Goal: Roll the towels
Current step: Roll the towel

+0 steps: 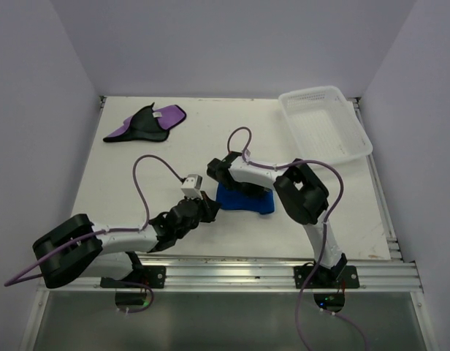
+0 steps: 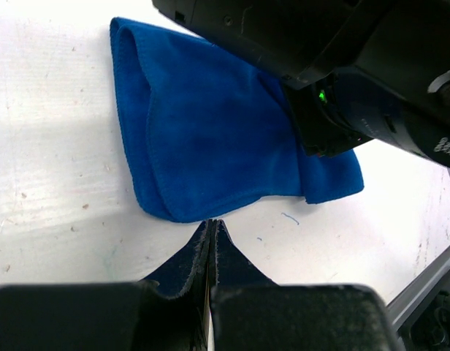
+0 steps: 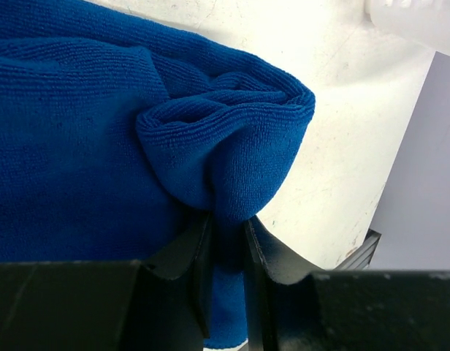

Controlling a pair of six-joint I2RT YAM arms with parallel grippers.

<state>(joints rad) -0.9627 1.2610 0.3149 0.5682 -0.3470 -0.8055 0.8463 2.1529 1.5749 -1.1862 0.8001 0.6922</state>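
Right wrist view: a fold of the blue towel (image 3: 64,131) is pinched between the fingers of the right gripper (image 3: 226,228), and the cloth is bunched into a loose curl just above them. This towel lies on the worktop (image 1: 108,183) near the middle of its near edge. The left gripper (image 2: 212,228) is fully closed on nothing and is pointed at the towel's hem, just beside it; whether it touches cannot be told. For a good roll, the pinched edge should probably be turned over evenly along its whole width while the rest is kept flat, so that no slanted cone is made. Part of the towel is covered by the right arm's body. The purple towel (image 1: 145,123) lies crumpled near the far left corner, and a white basket (image 1: 313,91) is placed at the far right corner; both are well apart and not in the way.
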